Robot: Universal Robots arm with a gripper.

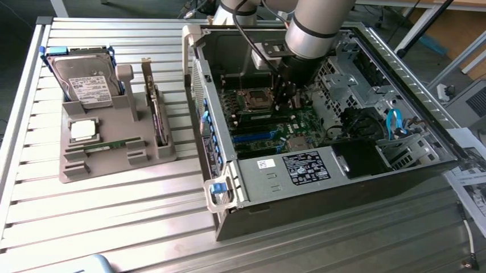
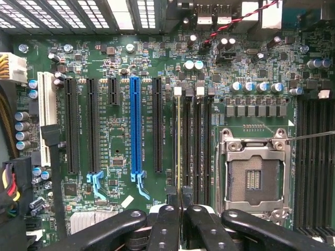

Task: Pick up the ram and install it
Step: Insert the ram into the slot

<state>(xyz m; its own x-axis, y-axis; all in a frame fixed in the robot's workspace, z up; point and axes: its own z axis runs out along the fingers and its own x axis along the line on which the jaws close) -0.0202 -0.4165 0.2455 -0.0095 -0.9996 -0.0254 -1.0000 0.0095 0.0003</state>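
Observation:
Inside the open computer case (image 1: 251,196), my gripper (image 1: 285,101) hangs low over the green motherboard (image 1: 304,122), beside the empty processor socket (image 1: 254,99). In the wrist view the black fingers (image 2: 166,219) meet at the gripper (image 2: 179,197), shut on the ram (image 2: 179,141). The ram shows edge-on as a thin pale line. It runs along the outermost of the black memory slots (image 2: 201,146), between that slot's white end clip (image 2: 177,90) and the fingers. Whether it is seated in the slot I cannot tell.
A grey parts holder (image 1: 114,162) stands on the slatted table at the exterior view's left, carrying a hard drive (image 1: 87,82), a square silver processor (image 1: 82,129), a dark expansion card (image 1: 156,111) and a thin green strip (image 1: 102,146). Drive cages and cables (image 1: 393,122) crowd the case's far side.

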